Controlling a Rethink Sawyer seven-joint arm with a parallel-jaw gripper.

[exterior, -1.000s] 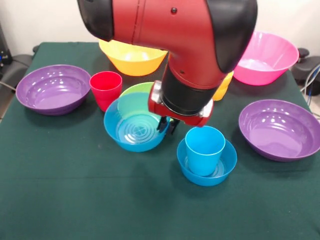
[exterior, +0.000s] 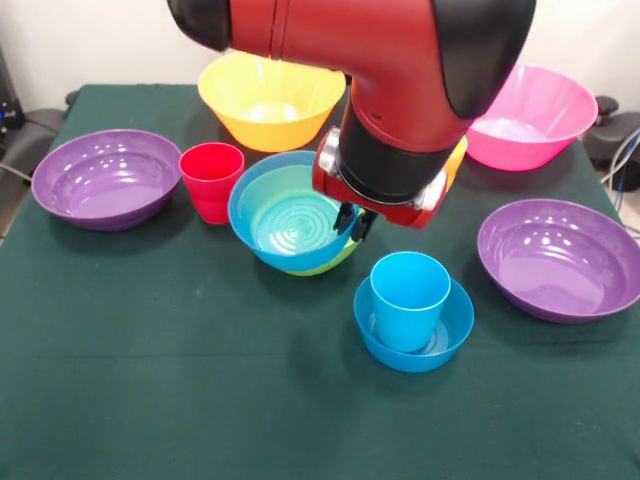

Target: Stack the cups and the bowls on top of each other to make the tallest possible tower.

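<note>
Gripper (exterior: pixel 355 222) hovers over blue bowl (exterior: pixel 285 210) nested in green bowl (exterior: pixel 325 266).

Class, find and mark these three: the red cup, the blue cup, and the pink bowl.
red cup (exterior: pixel 211 182), front view, on its outer side wall.
blue cup (exterior: pixel 409 300), front view, on its front wall.
pink bowl (exterior: pixel 545 115), front view, on its inner wall.

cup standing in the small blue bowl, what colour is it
Blue cup, clearest in the front view.
</note>
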